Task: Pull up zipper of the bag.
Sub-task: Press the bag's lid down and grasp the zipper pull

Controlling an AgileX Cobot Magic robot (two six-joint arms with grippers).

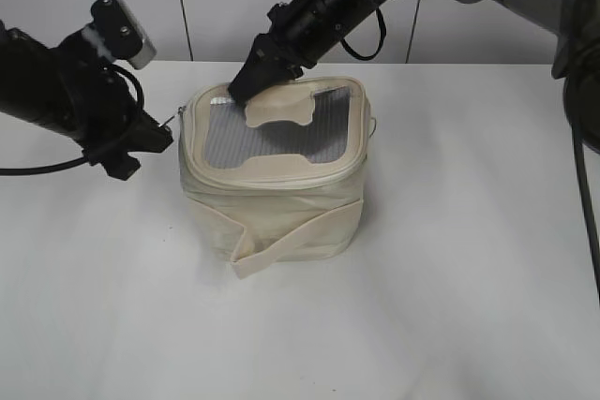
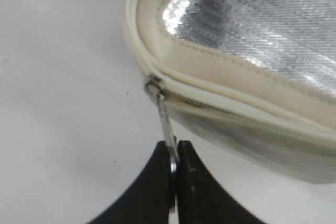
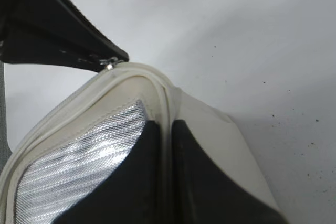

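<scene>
**Thin grip on the pull may slip**

At our left gripper [image 2: 175, 174], closed jaws pinch only the ring of the zipper [image 2: 157, 95] pull at the bag [image 1: 272, 180]'s nine o'clock corner. Farther off, our right gripper [image 3: 167, 145], closed on the twelve o'clock rim, could lose hold; then the bag drags.

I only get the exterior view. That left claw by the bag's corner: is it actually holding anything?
Observer: Yes. The left wrist view shows the left gripper shut on the ring end of a silver zipper pull.
Operator: And the other claw on top?
Observer: The right gripper is closed, pinching the bag at its rim beside the grey mesh.
Operator: Is the zip closed there?
Observer: Beside the pull, the track looks closed.
</scene>
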